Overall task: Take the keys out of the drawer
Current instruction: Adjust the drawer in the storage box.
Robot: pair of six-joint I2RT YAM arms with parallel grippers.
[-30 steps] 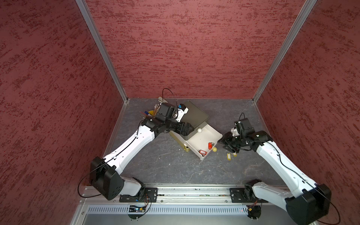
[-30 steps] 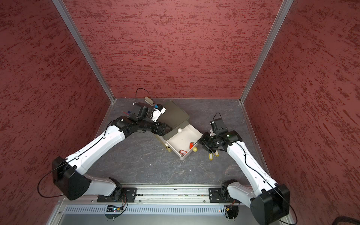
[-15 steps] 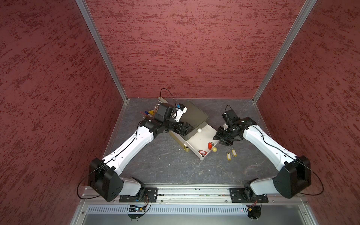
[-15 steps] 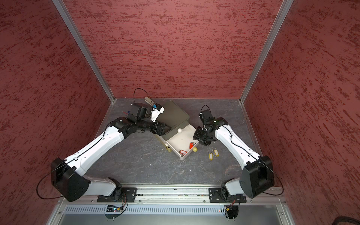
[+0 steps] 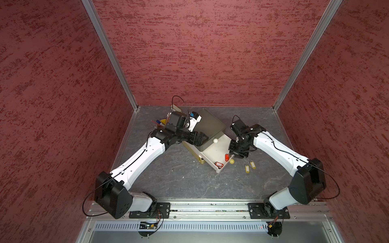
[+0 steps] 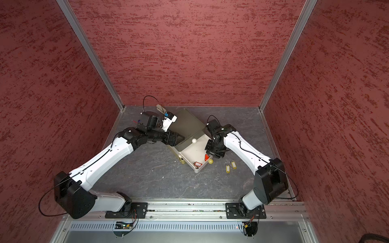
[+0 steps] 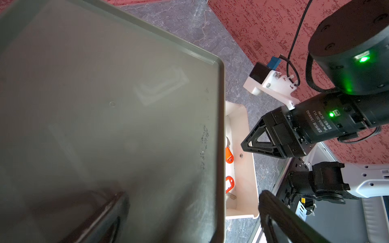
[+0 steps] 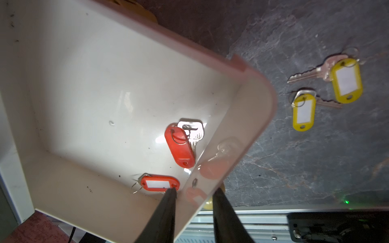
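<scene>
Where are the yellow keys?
In both top views the two yellow-tagged metal keys lie on the grey tabletop, outside the white drawer, on the robot's right side.

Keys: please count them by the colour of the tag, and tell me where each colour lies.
Red-tagged keys: 2, inside the drawer.
Yellow-tagged keys: 2, on the table outside the drawer.
Total: 4 keys in view.
</scene>
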